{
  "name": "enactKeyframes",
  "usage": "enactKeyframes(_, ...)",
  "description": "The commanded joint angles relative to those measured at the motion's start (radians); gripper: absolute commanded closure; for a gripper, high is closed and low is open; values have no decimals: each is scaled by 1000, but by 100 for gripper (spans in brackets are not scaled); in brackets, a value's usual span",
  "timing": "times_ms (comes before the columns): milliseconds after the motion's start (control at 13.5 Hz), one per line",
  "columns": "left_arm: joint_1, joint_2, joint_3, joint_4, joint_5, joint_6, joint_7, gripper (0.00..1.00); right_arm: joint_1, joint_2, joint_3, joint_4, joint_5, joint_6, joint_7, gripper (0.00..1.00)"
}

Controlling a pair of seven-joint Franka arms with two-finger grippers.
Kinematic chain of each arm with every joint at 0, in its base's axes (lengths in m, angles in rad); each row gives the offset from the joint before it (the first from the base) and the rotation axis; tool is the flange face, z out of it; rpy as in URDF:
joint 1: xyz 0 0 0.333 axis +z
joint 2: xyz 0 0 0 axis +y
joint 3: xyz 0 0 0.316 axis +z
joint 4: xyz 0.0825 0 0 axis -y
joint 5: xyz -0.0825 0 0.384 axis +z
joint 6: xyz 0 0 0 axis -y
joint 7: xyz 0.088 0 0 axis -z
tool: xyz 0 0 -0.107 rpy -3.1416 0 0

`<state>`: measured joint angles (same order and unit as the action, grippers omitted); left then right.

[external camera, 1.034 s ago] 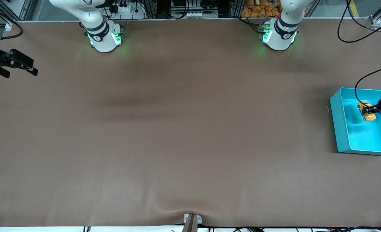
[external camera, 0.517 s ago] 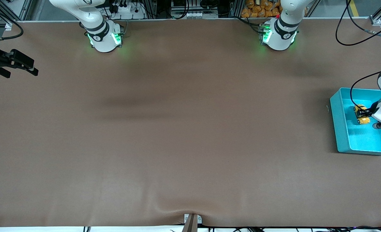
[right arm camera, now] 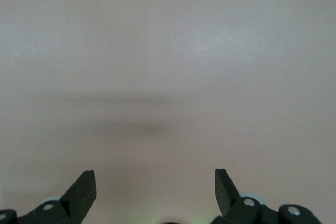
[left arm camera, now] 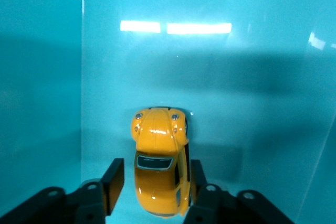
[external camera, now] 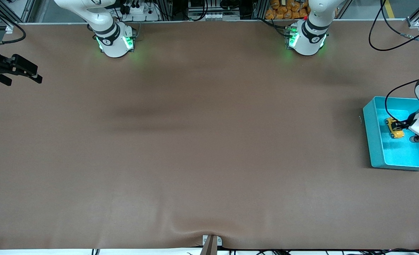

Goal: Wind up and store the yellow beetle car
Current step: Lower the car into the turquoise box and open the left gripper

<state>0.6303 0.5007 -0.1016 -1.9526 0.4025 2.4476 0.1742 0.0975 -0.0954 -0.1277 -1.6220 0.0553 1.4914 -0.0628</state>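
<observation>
The yellow beetle car [external camera: 395, 128] lies inside the teal bin [external camera: 370, 138] at the left arm's end of the table. In the left wrist view the car [left arm camera: 159, 156] is roof-up on the bin floor, nose pointing away from the wrist. My left gripper [external camera: 399, 125] is down in the bin and open around the car's rear [left arm camera: 156, 178]. One of its fingers [left arm camera: 114, 183] stands clear of the car's side; the other is right against it. My right gripper [external camera: 25, 81] waits open with nothing in it over the right arm's end of the table [right arm camera: 155, 183].
The brown mat [external camera: 209, 141] covers the whole table and has a small wrinkle at the edge nearest the front camera. A black cable [external camera: 390, 102] from the left wrist hangs over the bin. The bases [external camera: 115, 42] of two other arms stand along the table's farthest edge.
My left gripper sank into the bin with the car, then its fingers parted from the car. The right arm has not moved.
</observation>
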Motion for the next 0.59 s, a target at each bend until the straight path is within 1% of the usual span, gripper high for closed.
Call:
enactKeyframes(0,11,-16,-9,12,9,2,-25,0,14,-15,-9,-18,-2,10,1,0)
enactKeyframes(222,3,-68,-20,21,10,-4,-93,0,13,-15,-9,-16,-2,10,1,0)
enactKeyframes(369,-4,-140,-27,14,9,-27,-85,0,8,-10,-9,-16,-2,12,1,0)
enactKeyframes(517,-8,-217,-56,17,3,-109,-70,0,8,-9,-9,-12,-2,10,1,0)
